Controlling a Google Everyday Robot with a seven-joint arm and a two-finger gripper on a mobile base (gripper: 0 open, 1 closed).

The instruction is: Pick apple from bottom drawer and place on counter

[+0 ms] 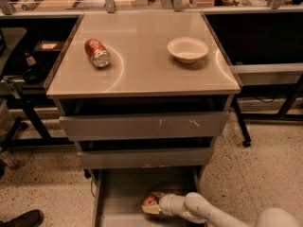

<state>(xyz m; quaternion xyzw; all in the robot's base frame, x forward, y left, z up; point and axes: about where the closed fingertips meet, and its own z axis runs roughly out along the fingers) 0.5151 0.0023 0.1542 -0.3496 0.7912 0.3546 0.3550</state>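
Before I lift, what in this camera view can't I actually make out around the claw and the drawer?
- Claw grip on the apple: the contact is too small to judge.
- Apple's underside: hidden by the claw.
- Bottom drawer front: cut off by the lower picture edge.
- The two upper drawers' insides: hidden by the counter and their own fronts.
- Arm base: out of the picture at lower right.

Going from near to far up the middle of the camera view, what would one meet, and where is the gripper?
Gripper at the apple in the bottom drawer → the two upper drawer fronts → counter, with soda can on the left and bowl on the right.
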